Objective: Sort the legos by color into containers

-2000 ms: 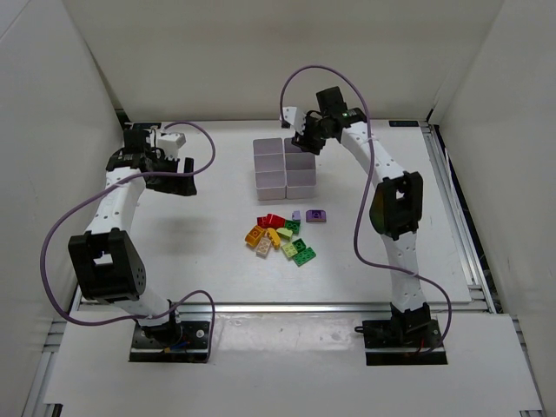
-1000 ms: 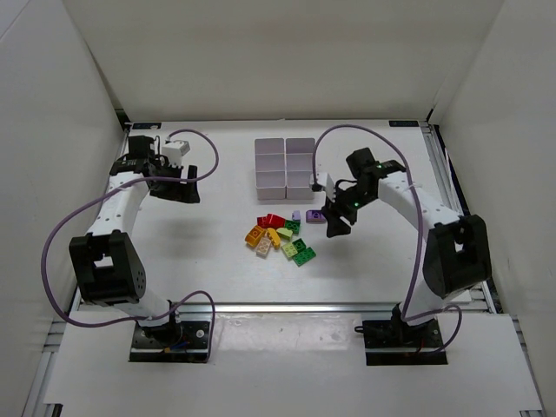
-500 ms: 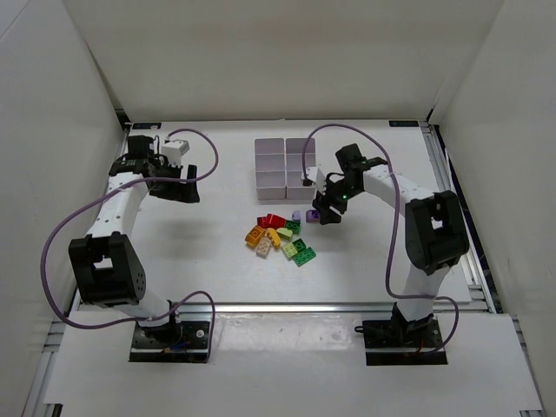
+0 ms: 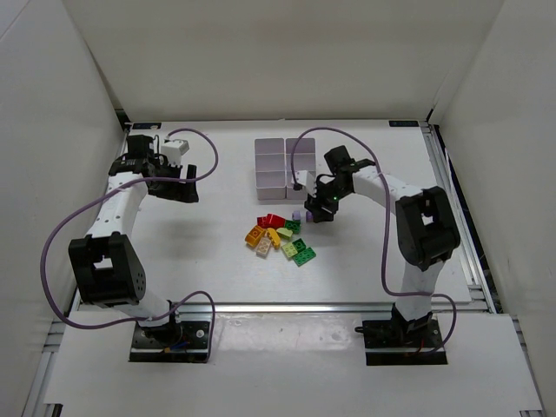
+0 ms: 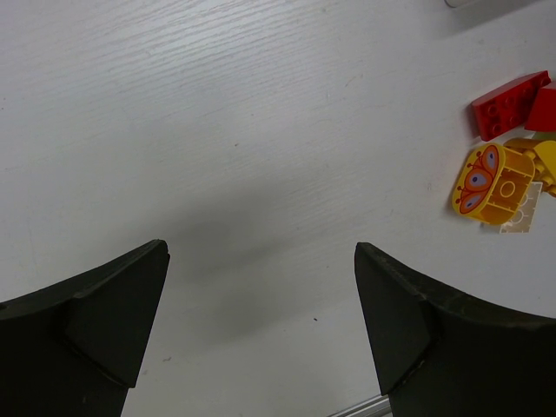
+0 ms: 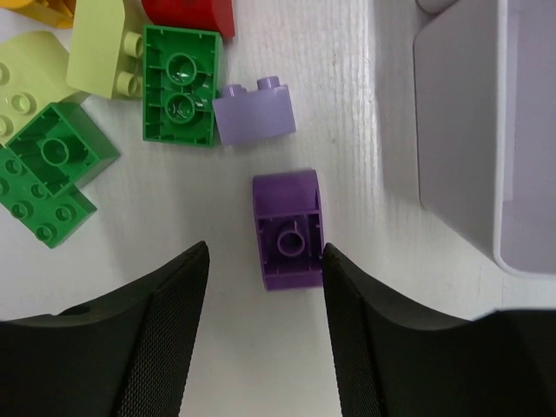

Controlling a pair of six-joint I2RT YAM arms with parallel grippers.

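Right wrist: my right tool (image 6: 266,257) apart, straddling purple lego (image 6: 288,228); I should centre, lower, then close squarely.

Dark purple brick (image 6: 288,230), lilac brick (image 6: 254,115), green brick (image 6: 181,84), red brick (image 5: 508,104), butterfly-printed orange brick (image 5: 491,182).

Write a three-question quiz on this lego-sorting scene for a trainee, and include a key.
1. True or false: the left claw holds a lego.
2. Which colour of lego lies between the right claw's fingers? A dark purple, B green, C red.
3. How many containers make up the block?
Key: 1 false, it is open and holds nothing. 2 A, the dark purple lego, not yet gripped. 3 six.
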